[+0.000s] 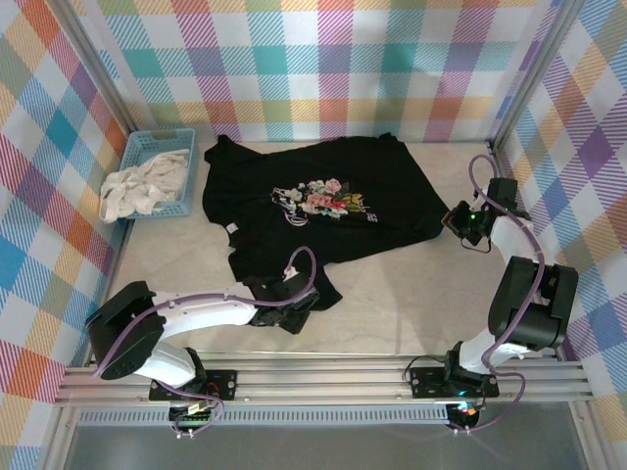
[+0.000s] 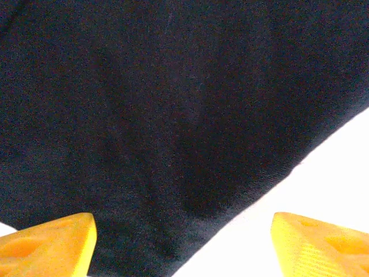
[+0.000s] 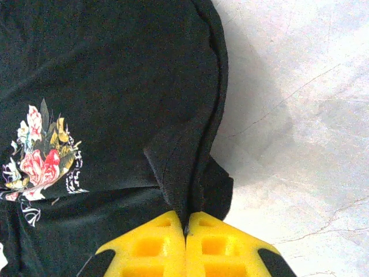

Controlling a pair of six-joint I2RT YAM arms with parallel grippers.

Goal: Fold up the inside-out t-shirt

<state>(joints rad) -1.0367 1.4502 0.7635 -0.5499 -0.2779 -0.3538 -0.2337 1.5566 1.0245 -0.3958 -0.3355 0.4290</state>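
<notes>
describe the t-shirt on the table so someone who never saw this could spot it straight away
Start at the pale table and find the blue basket in its far left corner. Just right of it lies the t-shirt, spread out. It is black, with a small multicoloured print, unlike the whitish cloth bunched in the basket.

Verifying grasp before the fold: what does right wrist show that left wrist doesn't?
Right wrist: right gripper shut on a pinched fold at the t-shirt edge, with the multicoloured print at left. Left wrist: left gripper open, fingers wide apart over plain black cloth, gripping nothing. Both: black t-shirt, its edge against the pale table, yellow fingers at the bottom.
</notes>
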